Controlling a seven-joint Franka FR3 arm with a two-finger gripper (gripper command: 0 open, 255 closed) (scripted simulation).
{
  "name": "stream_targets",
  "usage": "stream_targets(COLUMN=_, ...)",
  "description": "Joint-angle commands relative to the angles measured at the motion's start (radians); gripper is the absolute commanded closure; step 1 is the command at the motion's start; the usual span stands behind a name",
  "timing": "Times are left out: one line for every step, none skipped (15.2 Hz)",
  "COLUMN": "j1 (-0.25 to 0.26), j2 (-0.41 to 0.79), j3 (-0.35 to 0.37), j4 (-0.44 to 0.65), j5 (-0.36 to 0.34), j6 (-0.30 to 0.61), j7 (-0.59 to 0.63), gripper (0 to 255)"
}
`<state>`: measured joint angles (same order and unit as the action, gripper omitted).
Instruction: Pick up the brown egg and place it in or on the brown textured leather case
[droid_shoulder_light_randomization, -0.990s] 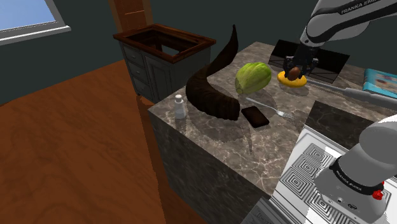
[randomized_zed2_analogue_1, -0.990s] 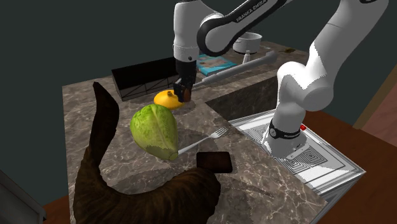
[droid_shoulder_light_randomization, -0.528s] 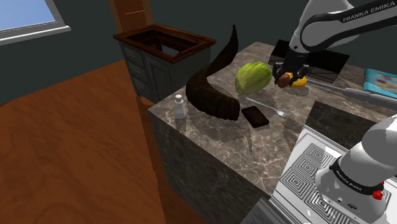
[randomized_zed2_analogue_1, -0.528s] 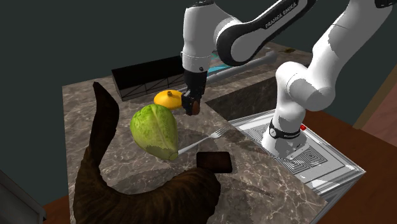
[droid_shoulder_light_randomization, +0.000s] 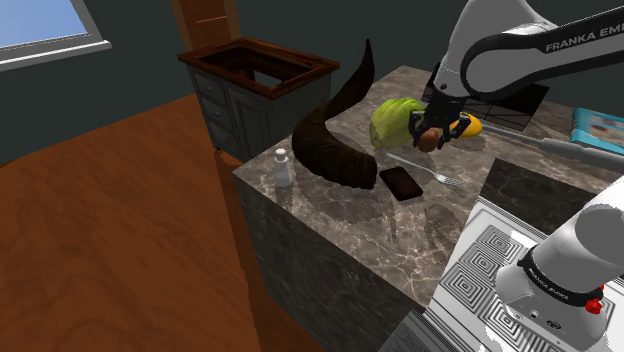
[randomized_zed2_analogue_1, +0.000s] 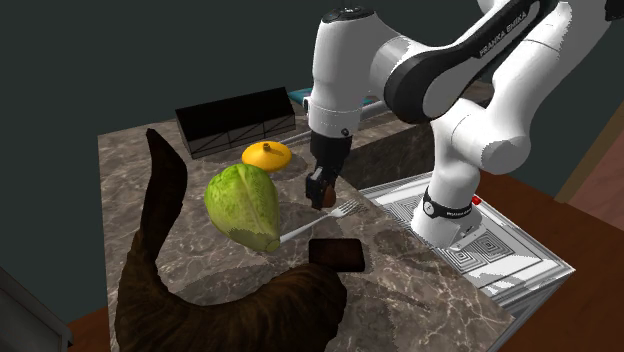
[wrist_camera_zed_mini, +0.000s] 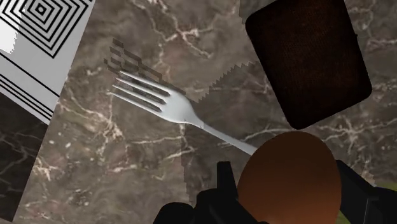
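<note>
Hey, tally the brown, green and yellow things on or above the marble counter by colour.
Brown: 3 (smooth brown egg, flat dark-brown case, big curved dark-brown horn)
Green: 1 (leafy green cabbage)
Yellow: 1 (round yellow-orange fruit)
Total: 5

**Franka arm (droid_shoulder_light_randomization: 505, 55), white with dark joints; black two-finger gripper (droid_shoulder_light_randomization: 430, 138), loaded.**
The arm is seen raised from its base (droid_shoulder_light_randomization: 555, 280) at the shoulder view's lower right and bent over towards that view's left. The wrist is turned downward, and the gripper is carried low and tilted a little off vertical (best judged in the second exterior view). The fingers (wrist_camera_zed_mini: 224, 184) are clasped on either side of a brown egg (wrist_camera_zed_mini: 287, 175), which is gripped between them.
</note>
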<state>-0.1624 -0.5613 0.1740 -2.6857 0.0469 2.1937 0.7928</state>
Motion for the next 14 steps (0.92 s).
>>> stream_targets(j1=0.031, j2=-0.006, j3=0.045, j4=0.003, j5=0.025, j6=-0.010, j7=0.058, gripper=255)
stream_targets(j1=0.045, j2=-0.006, j3=0.066, j4=0.005, j5=0.036, j6=-0.012, j7=0.084, gripper=255)
stream_targets(j1=0.059, j2=-0.005, j3=0.088, j4=0.009, j5=0.047, j6=-0.015, j7=0.111, gripper=255)
stream_targets(j1=0.072, j2=-0.002, j3=0.109, j4=0.014, j5=0.058, j6=-0.016, j7=0.137, gripper=255)
stream_targets(j1=0.088, j2=0.005, j3=0.138, j4=0.022, j5=0.071, j6=-0.018, j7=0.172, gripper=255)
stream_targets(j1=0.088, j2=0.012, j3=0.140, j4=0.013, j5=0.071, j6=-0.002, j7=0.173, gripper=255)
stream_targets(j1=0.088, j2=0.019, j3=0.143, j4=0.005, j5=0.072, j6=0.014, j7=0.175, gripper=255)
stream_targets(j1=0.087, j2=0.027, j3=0.145, j4=-0.004, j5=0.072, j6=0.030, j7=0.176, gripper=255)
stream_targets(j1=0.087, j2=0.035, j3=0.148, j4=-0.012, j5=0.072, j6=0.047, j7=0.178, gripper=255)
stream_targets(j1=0.086, j2=0.044, j3=0.151, j4=-0.020, j5=0.072, j6=0.064, j7=0.179, gripper=255)
stream_targets(j1=0.085, j2=0.053, j3=0.154, j4=-0.028, j5=0.072, j6=0.080, j7=0.181, gripper=255)
stream_targets(j1=0.085, j2=0.062, j3=0.157, j4=-0.036, j5=0.072, j6=0.097, j7=0.182, gripper=255)
stream_targets(j1=0.084, j2=0.072, j3=0.159, j4=-0.043, j5=0.071, j6=0.114, j7=0.184, gripper=255)
stream_targets(j1=0.083, j2=0.082, j3=0.162, j4=-0.051, j5=0.071, j6=0.132, j7=0.186, gripper=255)
